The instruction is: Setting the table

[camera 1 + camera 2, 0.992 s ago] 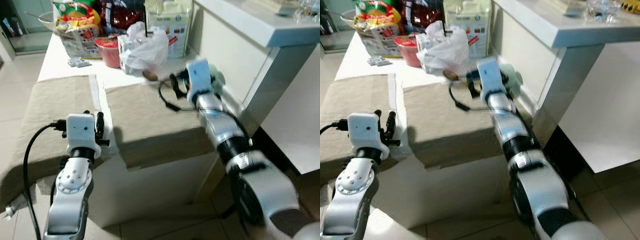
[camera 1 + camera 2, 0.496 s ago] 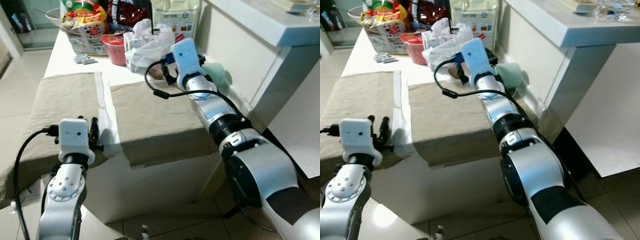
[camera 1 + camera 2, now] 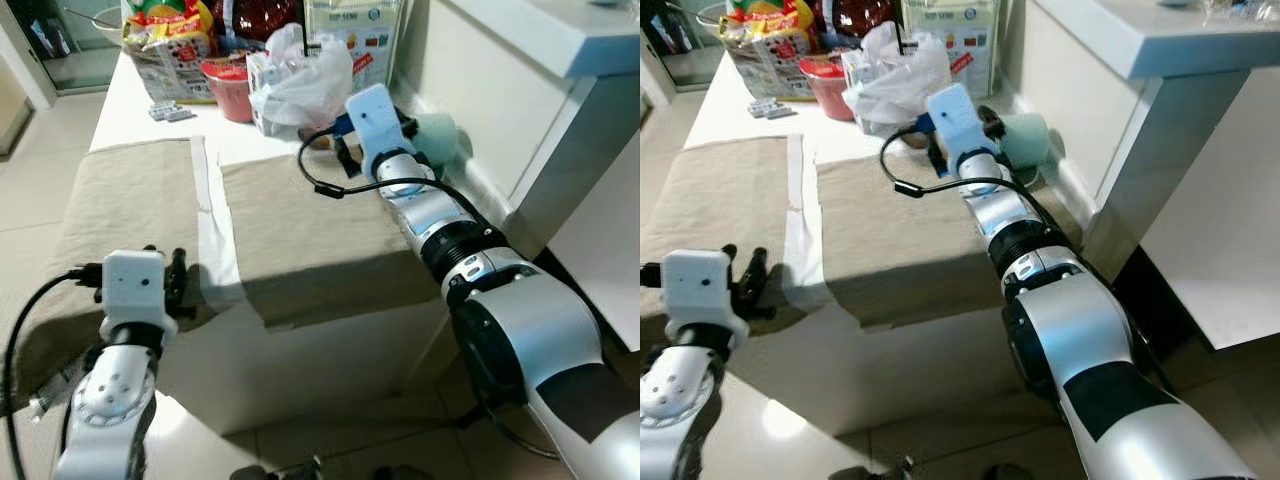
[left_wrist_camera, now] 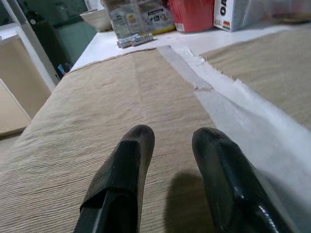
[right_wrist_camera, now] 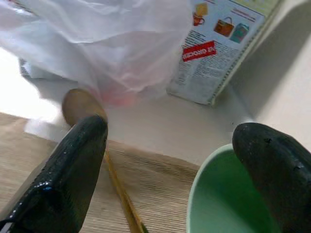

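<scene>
My right gripper (image 5: 170,170) is spread wide, holding nothing. The green cup (image 5: 223,194) lies on its side under my right finger, and the wooden spoon (image 5: 82,104) is just ahead of my left finger, near the plastic bag (image 5: 97,43). Best to centre on the cup rim before closing and avoid snagging the spoon. My left gripper (image 4: 170,145) is parted and empty, low over the beige placemat (image 4: 97,121).

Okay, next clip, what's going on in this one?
The robot stands at a white table laid with two beige placemats. Its right gripper, fingers wide open, is stretched toward the far end of the right placemat, where a wooden spoon and a green cup lie by a white plastic bag. It holds nothing. The left gripper hovers open over the left placemat.
</scene>
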Controlling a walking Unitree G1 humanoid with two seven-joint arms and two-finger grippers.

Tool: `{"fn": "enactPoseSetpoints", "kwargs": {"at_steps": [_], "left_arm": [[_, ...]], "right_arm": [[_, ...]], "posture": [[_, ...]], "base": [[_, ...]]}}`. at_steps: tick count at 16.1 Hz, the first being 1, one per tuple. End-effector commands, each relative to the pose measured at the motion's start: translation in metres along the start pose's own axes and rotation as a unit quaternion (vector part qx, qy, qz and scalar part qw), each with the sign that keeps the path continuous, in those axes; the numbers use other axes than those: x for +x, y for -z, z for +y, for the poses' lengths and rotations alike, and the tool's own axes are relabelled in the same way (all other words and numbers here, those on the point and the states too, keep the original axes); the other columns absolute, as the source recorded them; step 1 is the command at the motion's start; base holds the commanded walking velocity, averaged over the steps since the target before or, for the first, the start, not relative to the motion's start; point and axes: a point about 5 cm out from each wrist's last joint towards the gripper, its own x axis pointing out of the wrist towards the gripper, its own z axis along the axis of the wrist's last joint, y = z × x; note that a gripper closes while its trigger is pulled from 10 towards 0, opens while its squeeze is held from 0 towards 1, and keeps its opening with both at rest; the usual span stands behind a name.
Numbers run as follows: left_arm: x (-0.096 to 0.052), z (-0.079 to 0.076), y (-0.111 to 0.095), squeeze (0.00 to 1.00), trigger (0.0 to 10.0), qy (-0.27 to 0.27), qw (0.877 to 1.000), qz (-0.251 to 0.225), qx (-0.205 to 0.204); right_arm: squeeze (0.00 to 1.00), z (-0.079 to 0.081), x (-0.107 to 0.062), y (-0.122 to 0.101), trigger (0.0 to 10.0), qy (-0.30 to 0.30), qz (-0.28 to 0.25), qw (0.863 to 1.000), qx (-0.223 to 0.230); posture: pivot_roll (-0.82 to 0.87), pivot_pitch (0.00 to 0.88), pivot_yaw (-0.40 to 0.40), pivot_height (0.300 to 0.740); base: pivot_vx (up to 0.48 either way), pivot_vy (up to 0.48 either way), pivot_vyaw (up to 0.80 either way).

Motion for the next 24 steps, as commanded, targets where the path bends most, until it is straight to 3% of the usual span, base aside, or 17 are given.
{"fn": "enactPoseSetpoints", "kwargs": {"at_steps": [1,7,12,18,21,24], "left_arm": [[-0.005,0.006,-0.002,0.00,10.0,-0.003,1.000,0.003,0.005],[-0.020,0.011,-0.006,0.00,10.0,-0.003,1.000,0.018,0.015],[-0.031,0.013,-0.006,0.00,10.0,-0.004,0.999,0.035,0.018],[-0.030,0.010,-0.010,0.00,10.0,0.001,0.999,0.037,0.014],[-0.032,0.008,-0.009,0.00,10.0,0.003,0.999,0.041,0.012],[-0.036,0.007,-0.009,0.00,10.0,0.007,0.999,0.048,0.013]], "right_arm": [[0.00,-0.002,-0.001,0.012,10.0,0.008,0.038,0.999,0.011],[0.00,0.019,-0.010,0.045,10.0,-0.013,0.111,0.992,0.064],[0.00,0.031,-0.017,0.065,10.0,-0.024,0.149,0.985,0.078],[0.00,0.041,-0.023,0.076,10.0,-0.042,0.191,0.963,0.183],[0.00,0.041,-0.022,0.073,10.0,-0.043,0.175,0.967,0.179],[0.00,0.049,-0.027,0.084,10.0,-0.048,0.183,0.967,0.173]], "posture": [[0.20,0.138,0.056,0.740],[0.25,0.189,0.065,0.740],[0.26,0.226,0.065,0.740],[0.25,0.232,0.059,0.740],[0.25,0.242,0.057,0.740],[0.26,0.258,0.064,0.740]], "base": [[0.000,0.000,0.00],[0.000,0.000,0.00],[0.000,0.000,0.00],[0.000,0.000,0.00],[0.000,0.000,0.00],[0.000,0.000,0.00]]}}
